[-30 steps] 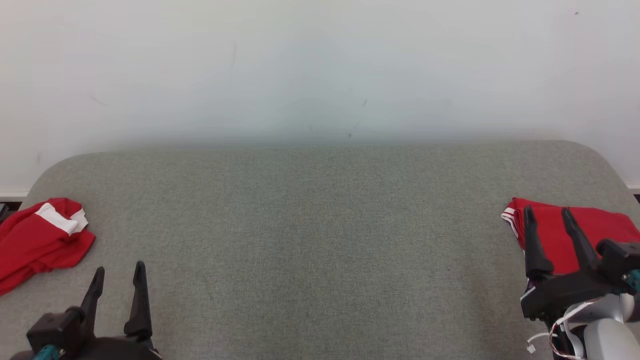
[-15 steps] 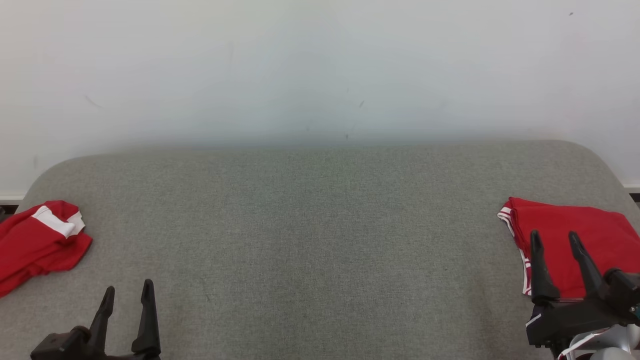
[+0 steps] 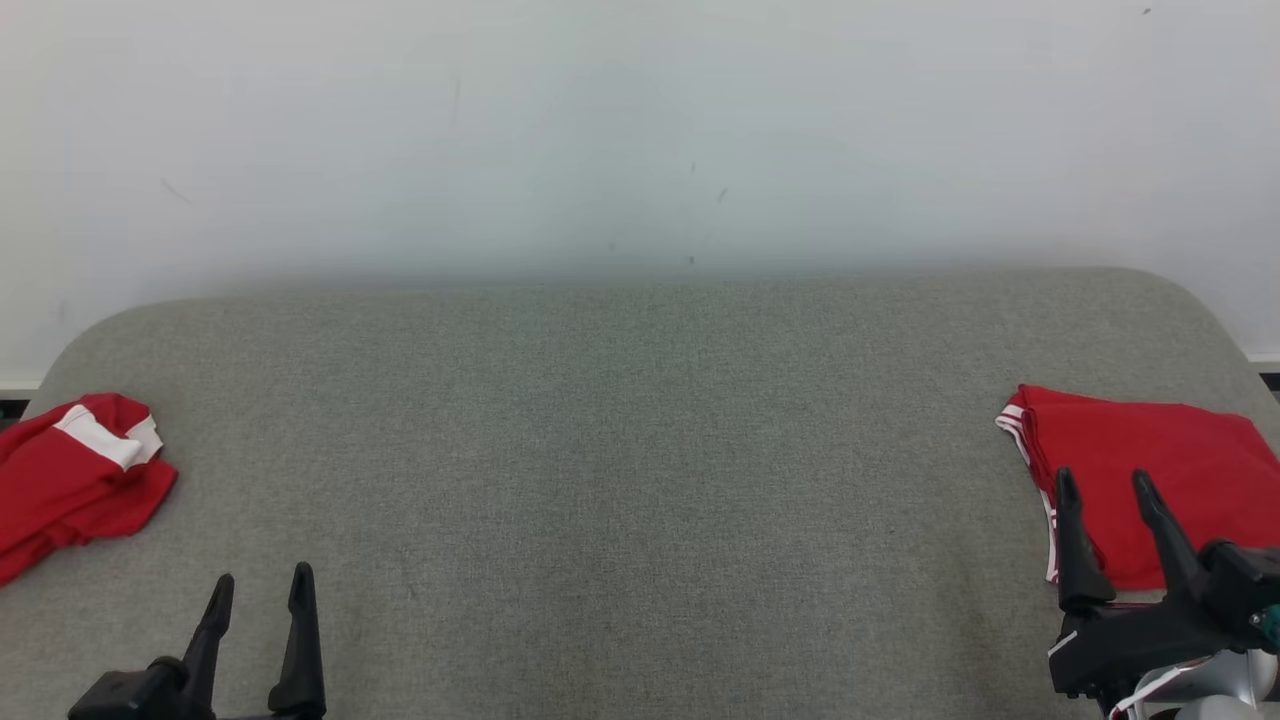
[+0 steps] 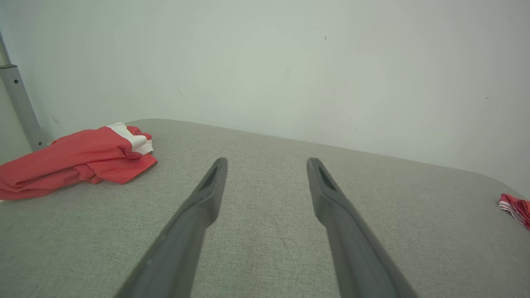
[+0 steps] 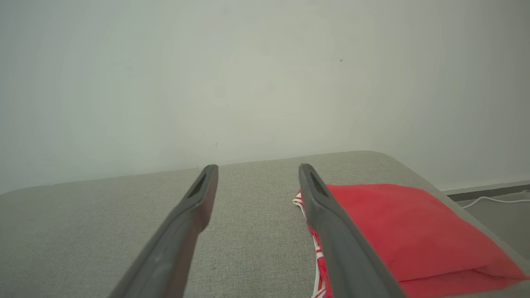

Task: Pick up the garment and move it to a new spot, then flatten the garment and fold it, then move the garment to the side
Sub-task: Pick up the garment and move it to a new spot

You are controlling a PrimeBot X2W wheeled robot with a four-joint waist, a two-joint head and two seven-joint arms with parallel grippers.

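A folded red garment point(image 3: 1140, 470) with white-striped trim lies flat at the table's right edge, also in the right wrist view point(image 5: 397, 231) and as a sliver in the left wrist view point(image 4: 515, 207). A crumpled red garment point(image 3: 70, 480) with a white band lies at the left edge point(image 4: 78, 157). My right gripper point(image 3: 1100, 485) point(image 5: 258, 169) hovers open over the near-left corner of the folded garment, holding nothing. My left gripper point(image 3: 260, 585) point(image 4: 267, 161) is open and empty above bare cloth, near the front left.
The grey fabric-covered table point(image 3: 640, 450) has rounded far corners and stands against a white wall point(image 3: 640, 130). A metal post point(image 4: 20, 107) stands beyond the left end. A white cable point(image 5: 492, 200) lies on the floor past the right end.
Both grippers have drawn back toward the near edge and sit lower in the head view. The head camera has shifted slightly. The garments lie as before.
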